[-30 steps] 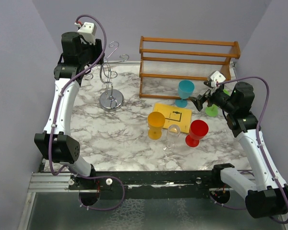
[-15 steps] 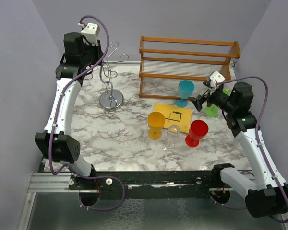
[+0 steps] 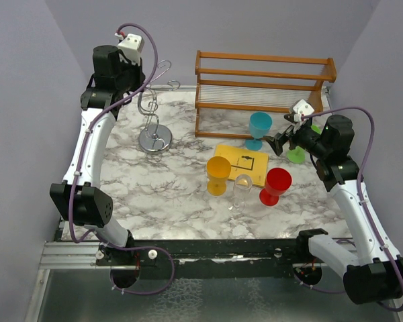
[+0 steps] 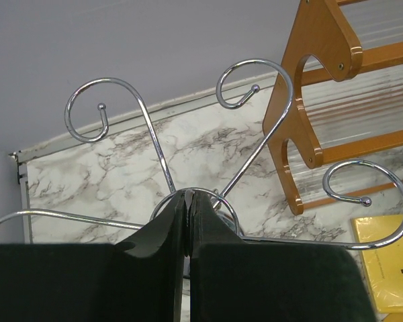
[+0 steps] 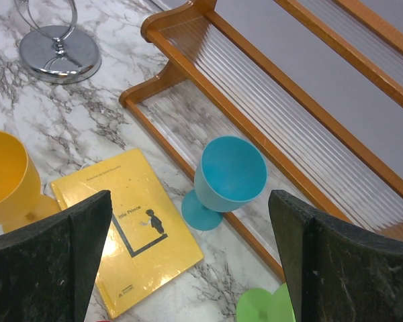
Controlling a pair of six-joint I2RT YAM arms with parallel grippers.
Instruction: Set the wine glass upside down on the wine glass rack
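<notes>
Upright on the marble table (image 3: 168, 194), toward the near edge: the clear wine glass (image 3: 242, 190), set between an orange cup (image 3: 219, 173) on its left and a red cup (image 3: 277, 184) on its right, just in front of a yellow book (image 3: 244, 163) lying flat. Beyond the book, a blue cup (image 5: 230, 176) beside the foot of the wooden shelf (image 3: 262, 87). To the right of that, a green cup (image 3: 297, 155), partly hidden behind the right gripper (image 5: 191, 221). Fingers of that gripper spread wide, holding nothing, hovering above the blue cup and the book.

Well apart from the glass, at the far left of the table: the wire rack (image 3: 156, 121) on its round shiny base. Right at the rack's central ring, among the curled arms, the left gripper (image 4: 189, 201) with fingers pressed together; most likely a wire is nipped between them.

On the book cover, "Prince" readable beside a small drawn figure; the other print too small to read.
</notes>
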